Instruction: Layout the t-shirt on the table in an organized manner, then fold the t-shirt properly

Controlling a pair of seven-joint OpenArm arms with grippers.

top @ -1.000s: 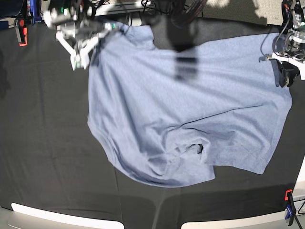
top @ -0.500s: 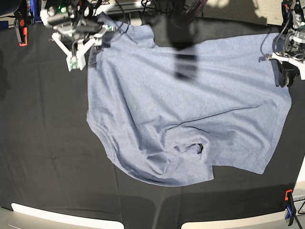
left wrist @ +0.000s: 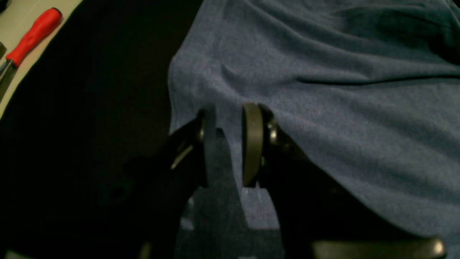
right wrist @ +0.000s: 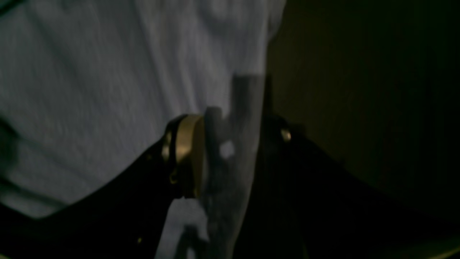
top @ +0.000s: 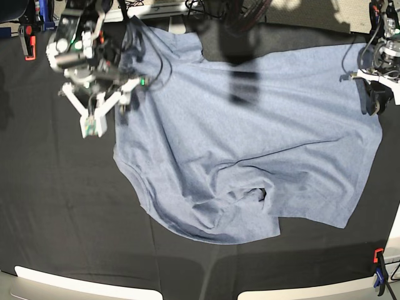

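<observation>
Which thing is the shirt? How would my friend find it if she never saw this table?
Look at the big black table. Spread across its middle and far side lies the t-shirt, a wide, wrinkly patch of cloth with a gripper at each far corner. It is the only light blue-grey thing there; everything around it is black.

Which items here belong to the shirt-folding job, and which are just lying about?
Job:
t-shirt
table
left gripper, empty above the shirt's edge
right gripper

Lying about:
red-handled tool
orange clamp
cables
</observation>
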